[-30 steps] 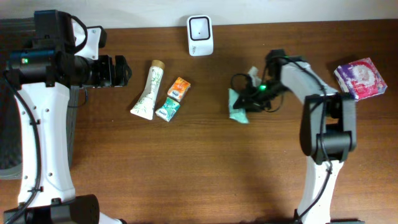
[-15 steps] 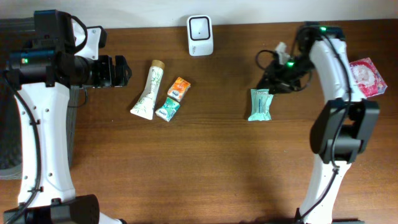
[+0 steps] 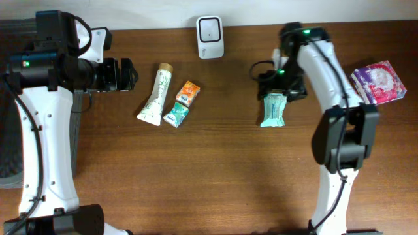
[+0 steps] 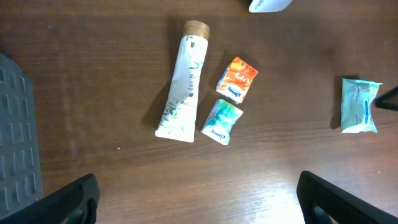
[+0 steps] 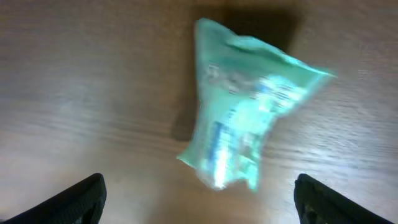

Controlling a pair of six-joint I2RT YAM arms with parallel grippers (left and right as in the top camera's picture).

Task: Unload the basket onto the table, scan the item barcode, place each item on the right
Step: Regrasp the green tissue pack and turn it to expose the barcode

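A teal wipes packet (image 3: 272, 109) lies flat on the wooden table, right of centre. My right gripper (image 3: 277, 90) hovers just above its far end, open and holding nothing. In the right wrist view the packet (image 5: 249, 134) is blurred and lies apart from the gripper (image 5: 199, 199), whose black fingertips (image 5: 84, 196) stand wide at the bottom corners. A white barcode scanner (image 3: 210, 37) stands at the table's far edge. My left gripper (image 3: 124, 74) hangs open at the left, empty (image 4: 199, 199). The packet (image 4: 359, 106) also shows in the left wrist view.
A white tube (image 3: 155, 94), a small orange packet (image 3: 187, 93) and a small teal packet (image 3: 176, 115) lie left of centre. A pink pack (image 3: 379, 82) sits at the far right. A grey bin (image 4: 15, 143) stands off the table's left side.
My right gripper opened and let go of the teal packet, which now lies a little further right. The arm swung right, then came back over it. The left arm stayed still.
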